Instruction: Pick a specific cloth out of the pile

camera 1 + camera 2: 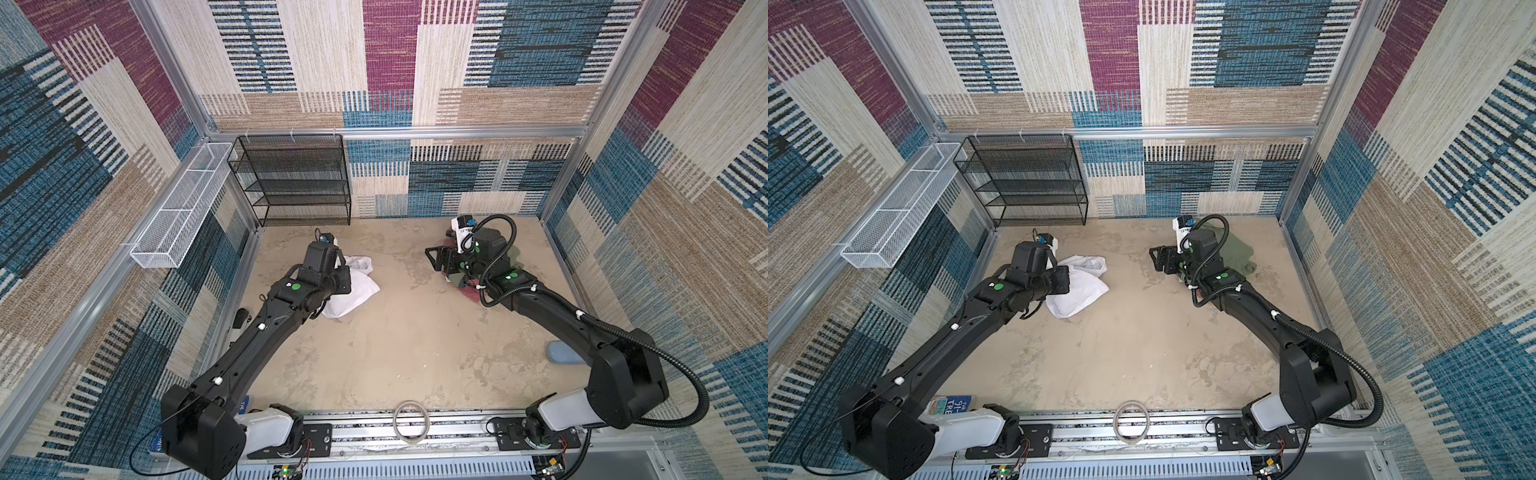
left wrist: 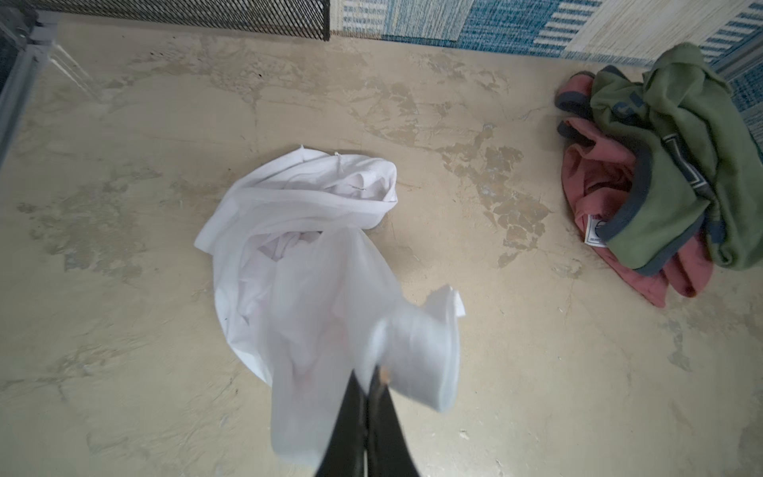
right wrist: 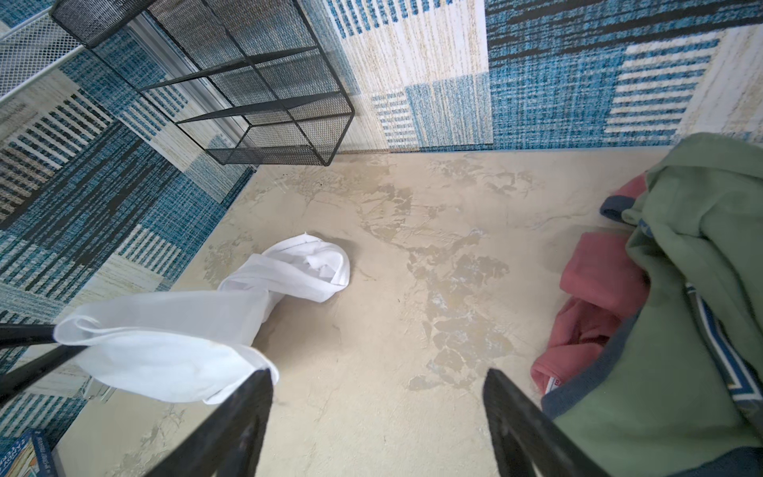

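Step in hand: lifting the white cloth point(image 2: 297, 264) up and away with the left gripper point(image 2: 367, 382); judged well along, since the cloth lies on its own.
Left fingers: pressed together on a thin fold at the cloth's edge; that edge is raised, and the rest is bunched on the tan table point(image 2: 124, 330).
Right fingers: spread wide with nothing between them; the right gripper point(image 3: 377, 376) hangs just beside the pile point(image 3: 681, 289).
Where the cloth is: on the left side of the table in both top views point(image 1: 357, 286), near the black mesh shelf point(image 1: 291, 178); well apart from the pile at the far right.
Pile: a green shirt point(image 2: 681, 144) draped over a pink shirt point(image 2: 598, 186); neither touches the cloth.
How to do it well: raise it straight and slowly; the pinch takes only a thin fold, so a jerk could pull it free; lift until the trailing bundle leaves the table; keep the swing away from the shelf's wire edge, where loose fabric could snag.
Right arm's part: best kept open and out of the way; the cloth looks light enough for one grip.
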